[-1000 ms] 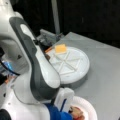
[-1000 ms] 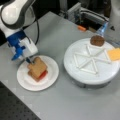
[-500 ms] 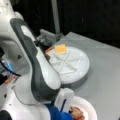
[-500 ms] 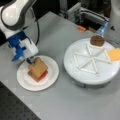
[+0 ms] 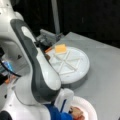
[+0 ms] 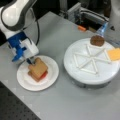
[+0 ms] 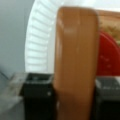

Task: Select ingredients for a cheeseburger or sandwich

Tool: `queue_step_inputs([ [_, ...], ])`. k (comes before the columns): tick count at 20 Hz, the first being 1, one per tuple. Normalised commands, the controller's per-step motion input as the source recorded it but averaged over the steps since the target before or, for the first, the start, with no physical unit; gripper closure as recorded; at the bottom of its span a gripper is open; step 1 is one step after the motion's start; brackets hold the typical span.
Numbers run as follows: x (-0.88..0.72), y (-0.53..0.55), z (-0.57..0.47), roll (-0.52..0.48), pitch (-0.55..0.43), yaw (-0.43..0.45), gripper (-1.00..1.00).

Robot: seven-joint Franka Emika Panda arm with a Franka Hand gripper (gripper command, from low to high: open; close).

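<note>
In a front view the gripper [image 6: 29, 60] stood at the sandwich's [image 6: 37, 69] ten o'clock edge, on the paper plate [image 6: 51, 75]. The patty [image 6: 97, 40] and cheese square [image 6: 115, 54] lay at twelve and three o'clock on the divided white tray [image 6: 87, 81]. In a front view the arm [image 5: 37, 72] hid most of the plate; the cheese showed at the tray's eleven o'clock. In the wrist view the dark fingers [image 7: 37, 96] pinched the top toast [image 7: 76, 62] from both sides, the red round [image 7: 108, 56] at its three o'clock.

The arm [image 6: 17, 15] reaches down at a front view's left, its gripper [image 6: 30, 60] lowered, black fingers [image 7: 37, 95] closed on either side of something held.
</note>
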Motion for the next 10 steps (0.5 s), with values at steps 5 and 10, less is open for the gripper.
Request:
queue_step_inputs([
  [5, 0.16, -0.24, -0.08, 0.046, -0.050, 0.182, -1.00],
  [10, 0.17, -0.30, -0.03, 0.055, -0.044, 0.201, -1.00],
])
